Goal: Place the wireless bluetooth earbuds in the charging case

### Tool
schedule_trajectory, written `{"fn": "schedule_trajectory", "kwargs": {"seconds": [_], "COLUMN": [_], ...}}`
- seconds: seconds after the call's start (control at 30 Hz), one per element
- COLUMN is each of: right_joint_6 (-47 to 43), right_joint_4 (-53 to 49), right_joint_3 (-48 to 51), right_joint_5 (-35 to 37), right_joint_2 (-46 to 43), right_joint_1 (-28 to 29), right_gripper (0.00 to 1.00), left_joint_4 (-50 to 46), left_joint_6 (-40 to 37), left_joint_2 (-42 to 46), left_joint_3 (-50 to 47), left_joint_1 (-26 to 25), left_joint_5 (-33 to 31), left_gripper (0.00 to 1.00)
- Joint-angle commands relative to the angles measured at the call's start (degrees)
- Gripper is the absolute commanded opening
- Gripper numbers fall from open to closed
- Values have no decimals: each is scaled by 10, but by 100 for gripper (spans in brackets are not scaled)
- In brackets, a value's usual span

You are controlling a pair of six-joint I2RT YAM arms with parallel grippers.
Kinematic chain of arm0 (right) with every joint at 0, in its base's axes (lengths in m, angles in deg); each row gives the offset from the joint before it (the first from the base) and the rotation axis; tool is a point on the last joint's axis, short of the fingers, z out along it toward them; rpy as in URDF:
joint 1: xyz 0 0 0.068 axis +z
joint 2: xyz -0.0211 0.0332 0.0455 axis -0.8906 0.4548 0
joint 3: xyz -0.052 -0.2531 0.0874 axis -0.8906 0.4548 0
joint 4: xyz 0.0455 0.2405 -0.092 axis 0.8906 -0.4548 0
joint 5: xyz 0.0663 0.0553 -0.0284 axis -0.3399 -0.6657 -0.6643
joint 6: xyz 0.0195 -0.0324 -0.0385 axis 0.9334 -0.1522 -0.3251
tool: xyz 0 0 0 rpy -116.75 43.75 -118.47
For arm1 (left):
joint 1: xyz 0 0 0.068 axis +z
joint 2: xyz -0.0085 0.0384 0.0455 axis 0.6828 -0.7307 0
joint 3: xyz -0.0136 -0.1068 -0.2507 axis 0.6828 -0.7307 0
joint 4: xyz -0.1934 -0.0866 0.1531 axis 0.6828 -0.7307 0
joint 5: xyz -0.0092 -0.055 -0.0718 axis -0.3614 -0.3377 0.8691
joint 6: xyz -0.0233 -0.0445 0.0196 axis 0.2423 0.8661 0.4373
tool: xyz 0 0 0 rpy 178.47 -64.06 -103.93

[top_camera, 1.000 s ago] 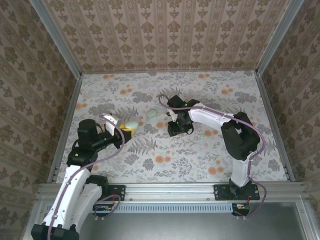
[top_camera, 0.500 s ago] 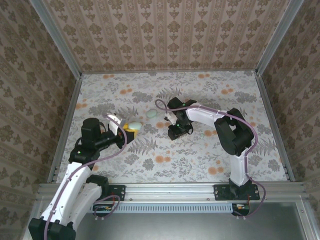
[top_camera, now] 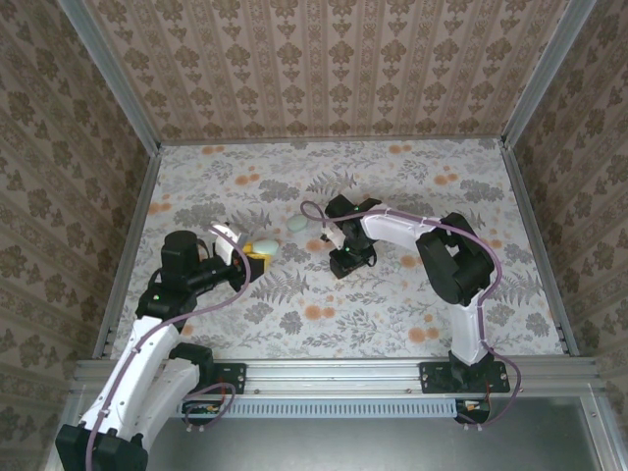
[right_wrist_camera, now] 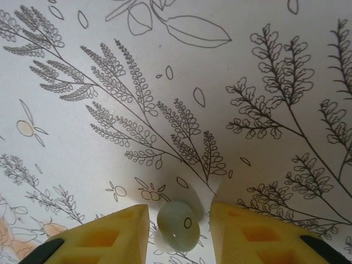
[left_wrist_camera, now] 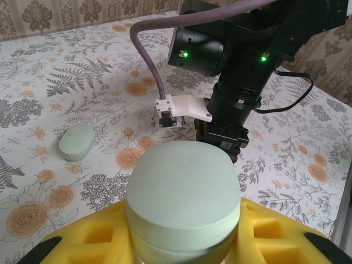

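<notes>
My left gripper (left_wrist_camera: 184, 237) is shut on the mint-green charging case (left_wrist_camera: 184, 187), whose rounded body sits between the yellow foam fingers (left_wrist_camera: 82, 239). From above, the case (top_camera: 265, 246) hangs over the table's left-centre. At the table's centre my right gripper (top_camera: 350, 265) points straight down. In its wrist view a small pale-green earbud (right_wrist_camera: 177, 226) lies on the cloth between the open yellow fingers (right_wrist_camera: 110, 236), with a gap on each side. A second mint oval piece (top_camera: 297, 224) rests on the table between the two grippers and is also seen from the left wrist (left_wrist_camera: 77, 142).
The table carries a floral cloth (top_camera: 412, 304) and is walled by patterned panels (top_camera: 334, 69) on three sides. The right arm's wrist and purple cable (left_wrist_camera: 148, 49) stand close in front of the held case.
The left gripper has carried the case a little to the right, toward the centre. The right gripper has shifted slightly nearer and lower over the earbud.
</notes>
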State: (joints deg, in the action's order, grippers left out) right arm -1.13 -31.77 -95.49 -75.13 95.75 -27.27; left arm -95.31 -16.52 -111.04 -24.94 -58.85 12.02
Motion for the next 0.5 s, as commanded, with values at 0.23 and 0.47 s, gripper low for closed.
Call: {"fn": "schedule_trajectory", "kwargs": {"seconds": [0.23,0.47], "right_joint_6": [59,168], "right_joint_4": [-57,-64], "right_joint_3": [0,1], "right_joint_5": [88,86], "right_joint_2": [-15,-96], "right_joint_1": [7,7], "right_gripper": [17,15], "left_joint_4": [5,32], "left_joint_6": [-6,4], "left_joint_2": [-1,-11], "left_joint_3": [9,6], "left_joint_1": [-7,-15], "left_joint_5": [-2,-3], "left_gripper": [5,5]}}
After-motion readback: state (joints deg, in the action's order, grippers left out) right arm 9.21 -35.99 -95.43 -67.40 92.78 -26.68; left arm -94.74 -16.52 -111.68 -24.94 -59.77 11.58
